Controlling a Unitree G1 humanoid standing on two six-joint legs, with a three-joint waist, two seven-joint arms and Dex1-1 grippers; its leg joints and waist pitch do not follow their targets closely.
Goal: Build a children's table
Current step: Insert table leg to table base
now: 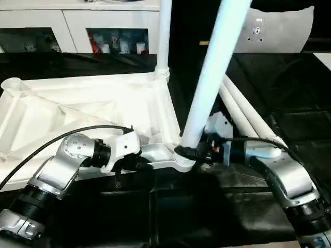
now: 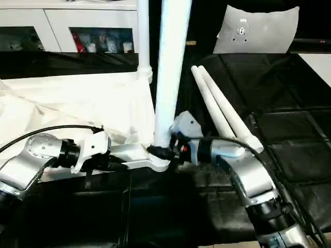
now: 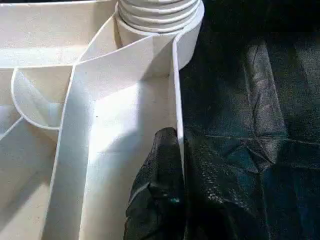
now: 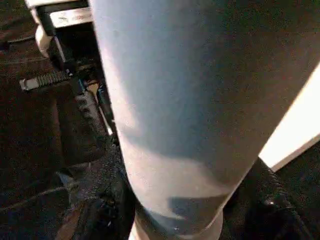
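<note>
Tabletop (image 1: 77, 103) upside down on black work table (image 1: 289, 134), ribbed underside up, empty corner socket (image 1: 13, 85) at far left. Left gripper (image 1: 135, 161) at near edge, fingers (image 3: 157, 200) pressed together on the rim wall (image 3: 176, 100), one inside and one outside; probably pinning the top so it can't slide or twist during leg work. Far corner already carries an upright leg (image 1: 164, 36), threaded end seated in its socket. Next right, near corner socket (image 1: 182, 161): second leg (image 1: 212, 72) standing in it, leaning off vertical. Right gripper (image 1: 198, 150) clamped around that leg low down, just above the socket, fingers (image 4: 100, 200) on either side of the tube; low grip likely for control while seating or turning. Two spare legs (image 1: 248, 116) flat on the cloth, further right, side by side. Flat white panel (image 1: 279, 28) at back right, well apart.
</note>
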